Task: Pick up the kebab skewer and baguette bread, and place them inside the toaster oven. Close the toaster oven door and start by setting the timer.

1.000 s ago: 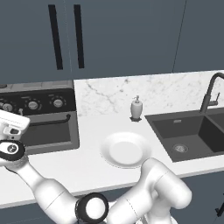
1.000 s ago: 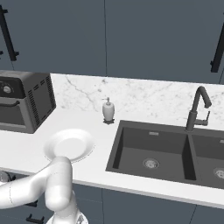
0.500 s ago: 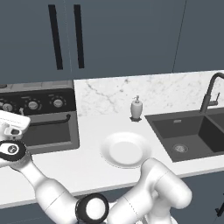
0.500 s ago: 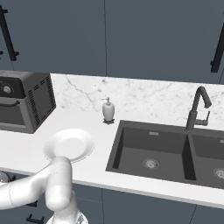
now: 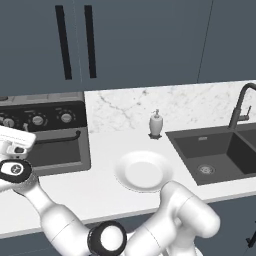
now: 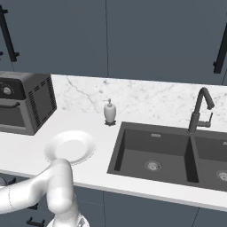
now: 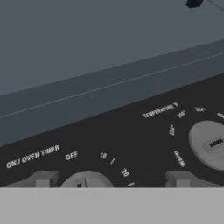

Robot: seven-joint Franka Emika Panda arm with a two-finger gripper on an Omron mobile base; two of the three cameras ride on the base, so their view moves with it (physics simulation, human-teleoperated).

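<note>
The toaster oven [image 5: 47,135] stands at the counter's left end, also seen as the toaster oven [image 6: 22,108]. Its toaster oven door [image 5: 55,152] stands upright and shut under the knob panel. My white hand [image 5: 14,145] hovers in front of the oven's left side. In the hand view my gripper [image 7: 113,179] is open, close to the panel. One of its grey fingertips [image 7: 43,178] stands on each side of the timer knob [image 7: 85,180], whose pointer sits by OFF. The kebab skewer and the baguette bread are hidden.
A white plate [image 5: 144,171] lies on the counter right of the oven, with a soap dispenser [image 5: 156,124] behind it. Further right are the dark sink [image 5: 215,150] and its faucet [image 5: 240,105]. The temperature knob [image 7: 209,143] sits beside the timer knob.
</note>
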